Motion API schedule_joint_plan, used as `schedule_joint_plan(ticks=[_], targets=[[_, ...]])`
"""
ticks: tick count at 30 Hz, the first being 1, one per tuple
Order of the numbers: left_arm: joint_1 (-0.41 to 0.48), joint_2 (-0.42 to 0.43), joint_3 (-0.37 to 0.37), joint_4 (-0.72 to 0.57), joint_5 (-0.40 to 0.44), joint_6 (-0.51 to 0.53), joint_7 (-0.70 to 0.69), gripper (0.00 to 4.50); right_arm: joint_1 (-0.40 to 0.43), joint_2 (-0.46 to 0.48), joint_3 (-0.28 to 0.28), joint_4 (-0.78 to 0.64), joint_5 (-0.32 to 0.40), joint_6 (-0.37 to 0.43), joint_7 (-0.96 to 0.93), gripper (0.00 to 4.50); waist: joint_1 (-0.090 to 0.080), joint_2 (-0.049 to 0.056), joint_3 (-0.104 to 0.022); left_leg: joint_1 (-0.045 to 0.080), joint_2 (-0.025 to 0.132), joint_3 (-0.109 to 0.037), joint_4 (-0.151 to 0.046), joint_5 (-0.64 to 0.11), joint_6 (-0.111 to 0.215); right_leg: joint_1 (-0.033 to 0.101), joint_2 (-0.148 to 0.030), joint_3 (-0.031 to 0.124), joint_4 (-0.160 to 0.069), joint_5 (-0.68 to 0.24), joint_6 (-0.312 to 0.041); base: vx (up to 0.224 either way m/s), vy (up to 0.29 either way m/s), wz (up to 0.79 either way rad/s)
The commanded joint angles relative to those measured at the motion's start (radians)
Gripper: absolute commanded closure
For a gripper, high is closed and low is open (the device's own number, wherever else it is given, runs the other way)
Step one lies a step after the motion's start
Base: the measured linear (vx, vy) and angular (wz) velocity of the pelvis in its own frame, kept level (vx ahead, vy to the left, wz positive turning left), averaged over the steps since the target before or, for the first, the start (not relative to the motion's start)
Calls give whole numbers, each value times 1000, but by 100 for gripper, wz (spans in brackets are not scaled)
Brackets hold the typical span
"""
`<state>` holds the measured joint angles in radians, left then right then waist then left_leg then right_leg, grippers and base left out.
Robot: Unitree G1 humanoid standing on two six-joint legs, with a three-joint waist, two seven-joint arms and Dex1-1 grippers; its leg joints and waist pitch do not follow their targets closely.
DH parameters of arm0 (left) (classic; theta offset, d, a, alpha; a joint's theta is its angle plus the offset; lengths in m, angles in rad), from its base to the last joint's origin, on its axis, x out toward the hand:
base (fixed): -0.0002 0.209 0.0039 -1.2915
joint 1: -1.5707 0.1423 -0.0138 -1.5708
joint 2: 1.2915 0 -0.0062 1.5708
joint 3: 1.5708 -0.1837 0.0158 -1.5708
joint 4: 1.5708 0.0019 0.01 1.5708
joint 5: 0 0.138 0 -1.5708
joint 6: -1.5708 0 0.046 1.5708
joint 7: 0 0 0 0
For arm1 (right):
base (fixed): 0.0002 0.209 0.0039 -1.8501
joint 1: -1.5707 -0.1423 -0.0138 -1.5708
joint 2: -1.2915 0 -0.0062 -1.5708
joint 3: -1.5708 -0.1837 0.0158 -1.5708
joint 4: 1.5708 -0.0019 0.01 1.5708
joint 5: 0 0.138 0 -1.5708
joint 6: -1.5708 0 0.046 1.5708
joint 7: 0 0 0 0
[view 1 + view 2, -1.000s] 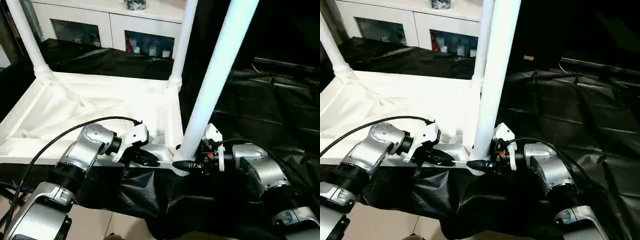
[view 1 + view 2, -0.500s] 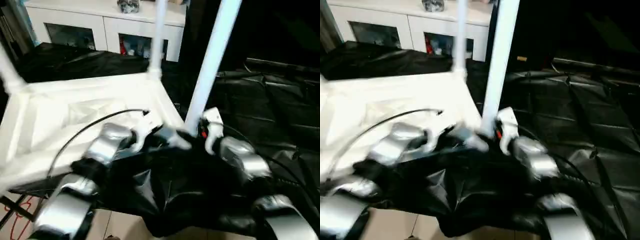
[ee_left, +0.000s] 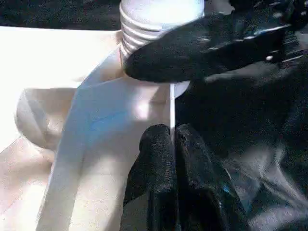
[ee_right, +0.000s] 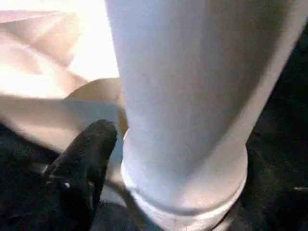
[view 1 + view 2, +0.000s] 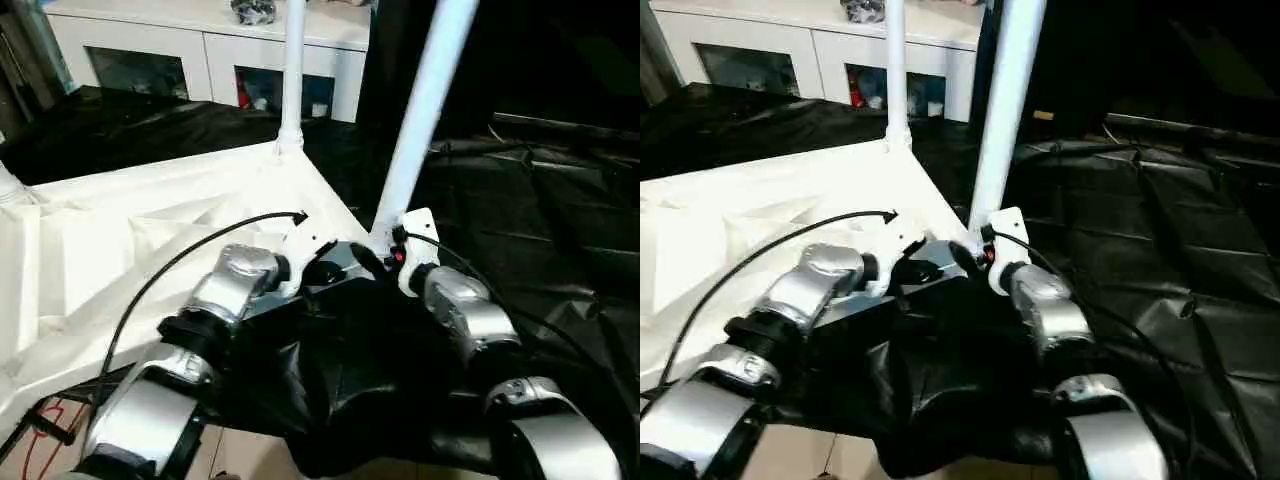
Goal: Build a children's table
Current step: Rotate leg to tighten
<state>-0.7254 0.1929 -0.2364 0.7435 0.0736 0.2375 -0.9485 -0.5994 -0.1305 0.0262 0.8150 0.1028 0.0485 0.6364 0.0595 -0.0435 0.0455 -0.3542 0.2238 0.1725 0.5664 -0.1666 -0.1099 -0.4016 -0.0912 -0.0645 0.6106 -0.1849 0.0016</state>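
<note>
I am working at the near corner of the upturned tabletop [image 5: 150, 230], which is lying ribbed side up on the black-draped bench [image 5: 560, 200]. My left fingers [image 3: 168, 159] are pressed together, pinching the thin rim of the tabletop just beside the corner socket. My right fingers [image 4: 86, 159] are standing apart around the foot of the near leg [image 5: 425, 100], one black finger lying against the tube where it enters the socket. Another leg [image 5: 292, 70] is standing upright in the far corner. I judge the step to be seating this leg; next I should be bracing the rim and pressing or twisting the tube down until it sits fully home.
</note>
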Motion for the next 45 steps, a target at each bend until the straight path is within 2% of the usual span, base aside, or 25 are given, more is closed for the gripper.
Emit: schedule_joint_plan(ticks=[1,8,10,11,13,14,15,18,20,21,22,24,28,32,35,36,37,38,39,41,43,45], targets=[[9,-20,-31,-45,-42,-53,-76,450,22,18,97,-35,3,-11,153,72,3,-2,-59,-5,1,10,-60,-237,54,51,-37,35,-77,-203,-208,0,0,0],[49,68,-60,-100,-67,-99,-277,450,79,-97,144,-158,45,6,453,72,5,1,-61,-4,4,12,-56,-207,82,52,-35,36,-67,-121,-251,0,0,0],[52,81,-66,-106,-63,-108,-301,450,88,-113,150,-177,51,14,490,72,7,1,-60,-2,4,13,-56,-214,83,52,-35,36,-69,-131,-252,0,0,0],[57,105,-72,-112,-58,-126,-340,450,100,-136,158,-202,56,24,538,72,11,-7,-58,-3,6,13,-57,-217,82,53,-35,35,-70,-151,-246,0,0,0],[59,113,-72,-114,-58,-129,-351,450,104,-143,160,-209,58,28,551,72,16,0,-57,-1,10,13,-60,-228,72,50,-37,35,-69,-173,-243,0,0,0],[65,137,-75,-123,-61,-136,-386,450,114,-157,169,-223,64,42,582,72,17,-5,-55,-1,9,13,-60,-237,65,48,-37,35,-71,-192,-239,0,0,0],[65,137,-75,-123,-61,-136,-386,450,114,-157,169,-223,64,42,582,72,19,-3,-56,0,9,13,-61,-242,62,49,-38,35,-71,-202,-237,0,0,0],[73,157,-79,-137,-69,-141,-423,450,130,-174,186,-251,67,61,622,72,24,-6,-56,1,11,13,-61,-238,55,47,-39,37,-71,-206,-227,0,0,0],[79,171,-81,-146,-80,-139,-460,450,142,-180,198,-272,64,77,646,95,30,-1,-58,1,10,14,-60,-207,55,48,-37,37,-64,-152,-238,0,0,0],[81,174,-81,-147,-82,-139,-466,450,144,-180,199,-278,66,81,648,95,29,-2,-58,0,10,14,-60,-204,55,48,-37,37,-63,-146,-239,0,0,0],[83,175,-81,-149,-84,-136,-472,450,146,-179,200,-281,64,80,647,104,29,1,-57,1,9,14,-60,-208,52,47,-37,36,-63,-147,-242,0,0,0],[85,176,-81,-149,-82,-139,-474,450,149,-178,201,-285,66,85,646,129,29,-2,-57,0,9,13,-61,-218,46,48,-38,36,-65,-157,-241,0,0,0],[85,173,-78,-140,-73,-146,-457,450,152,-174,198,-286,71,93,643,160,29,-1,-58,2,8,13,-61,-224,40,48,-39,37,-67,-175,-235,0,0,0],[85,167,-75,-136,-69,-144,-432,450,156,-168,189,-290,76,104,631,170,29,-1,-58,1,8,13,-60,-217,41,49,-38,37,-65,-159,-238,0,0,0],[62,127,-38,-100,-60,-133,-318,450,133,-120,134,-227,72,105,488,172,27,-5,-56,2,7,12,-62,-231,32,46,-40,37,-68,-195,-230,0,0,0],[51,107,-22,-86,-63,-117,-272,450,114,-98,113,-184,58,107,401,173,24,-12,-55,1,5,12,-62,-239,24,45,-42,37,-72,-234,-219,0,0,0],[46,98,-15,-81,-63,-111,-250,450,103,-87,104,-161,50,108,356,173,22,-10,-53,1,4,12,-63,-247,17,43,-43,37,-74,-264,-212,0,0,0],[38,83,-7,-72,-62,-101,-215,450,87,-71,92,-125,35,104,285,173,19,-12,-52,2,3,8,-64,-266,4,43,-45,36,-78,-330,-192,0,0,0],[29,66,-1,-62,-57,-82,-177,450,69,-54,79,-85,22,101,209,173,15,-11,-53,1,2,7,-65,-262,-6,44,-45,35,-81,-351,-176,0,0,0],[15,39,4,-44,-46,-64,-114,450,43,-27,59,-28,7,104,92,174,10,-14,-54,1,2,8,-64,-256,-5,42,-44,37,-82,-339,-172,0,0,0],[2,16,8,-26,-36,-55,-60,450,22,-4,42,14,-1,107,2,174,5,-13,-53,0,0,8,-63,-253,2,41,-42,37,-83,-329,-173,0,0,0],[-15,-26,14,-1,-27,-38,20,450,-2,34,16,58,1,123,-102,174,4,-10,-56,1,2,9,-62,-235,10,41,-41,37,-80,-281,-183,0,0,0]])
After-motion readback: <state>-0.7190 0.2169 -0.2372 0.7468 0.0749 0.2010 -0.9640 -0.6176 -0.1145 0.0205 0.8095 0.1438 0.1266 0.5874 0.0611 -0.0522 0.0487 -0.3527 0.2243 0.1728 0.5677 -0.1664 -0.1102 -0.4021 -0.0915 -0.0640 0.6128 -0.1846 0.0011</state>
